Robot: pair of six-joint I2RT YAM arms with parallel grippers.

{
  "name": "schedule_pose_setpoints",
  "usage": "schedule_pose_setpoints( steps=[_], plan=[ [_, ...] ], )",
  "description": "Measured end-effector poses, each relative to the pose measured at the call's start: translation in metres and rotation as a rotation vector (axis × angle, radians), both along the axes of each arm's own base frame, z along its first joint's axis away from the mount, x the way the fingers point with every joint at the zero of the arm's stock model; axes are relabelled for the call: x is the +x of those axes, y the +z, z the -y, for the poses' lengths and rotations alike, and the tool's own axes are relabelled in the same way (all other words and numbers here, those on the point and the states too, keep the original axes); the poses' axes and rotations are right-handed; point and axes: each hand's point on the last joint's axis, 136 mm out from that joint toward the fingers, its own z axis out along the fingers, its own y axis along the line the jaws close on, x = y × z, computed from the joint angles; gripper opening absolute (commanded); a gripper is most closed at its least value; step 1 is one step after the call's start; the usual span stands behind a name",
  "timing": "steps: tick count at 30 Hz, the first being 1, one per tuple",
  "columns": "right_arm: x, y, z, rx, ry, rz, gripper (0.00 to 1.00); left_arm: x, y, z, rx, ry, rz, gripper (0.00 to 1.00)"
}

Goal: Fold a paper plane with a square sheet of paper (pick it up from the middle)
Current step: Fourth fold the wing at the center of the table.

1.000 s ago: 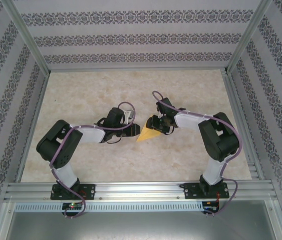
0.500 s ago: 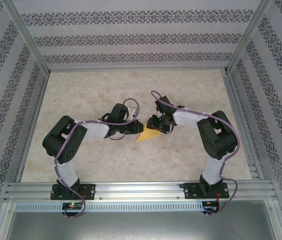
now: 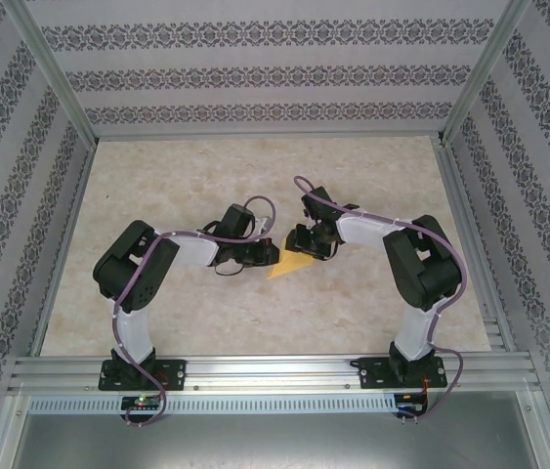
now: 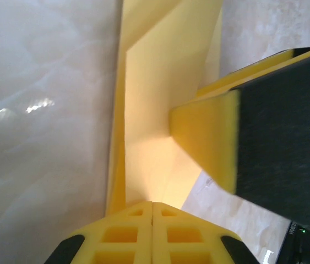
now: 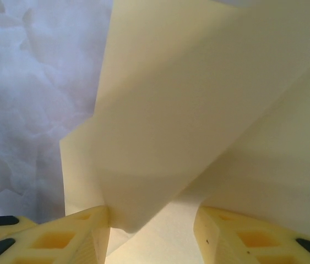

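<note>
Left arm's elbow has swung in; left tool [image 3: 269, 254] has closed, now pinching the left tip of the sheet [image 3: 292, 266] mid-table. Right tool [image 3: 306, 242], just beyond, straddles a raised flap with its jaws apart. Sheet partly folded to a point; wing folds likely remain. Table [image 3: 206, 166] offers open room toward its far edge.

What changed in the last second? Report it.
The left gripper slid right onto the paper and shut on its left edge. The right gripper hardly moved, its jaws apart around the paper, which stayed in place on the table.
</note>
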Motion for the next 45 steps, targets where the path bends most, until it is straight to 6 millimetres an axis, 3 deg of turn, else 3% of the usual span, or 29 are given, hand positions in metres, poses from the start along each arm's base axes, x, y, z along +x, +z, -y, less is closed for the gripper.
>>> schedule_pose_setpoints(
  steps=[16,24,32,45],
  plan=[
    [0.000,-0.002,0.002,-0.009,-0.031,-0.036,0.42,0.000,-0.005,0.000,0.017,-0.006,-0.018,0.11],
    [0.002,-0.002,0.003,0.010,-0.082,-0.045,0.42,-0.005,0.012,0.000,-0.010,-0.017,0.018,0.17],
    [0.003,-0.003,0.004,0.031,-0.128,-0.065,0.41,-0.019,0.015,0.007,-0.011,-0.049,0.021,0.17],
    [0.003,0.002,0.003,0.064,-0.119,-0.041,0.43,-0.015,0.007,0.001,0.038,-0.033,0.041,0.13]
  ],
)
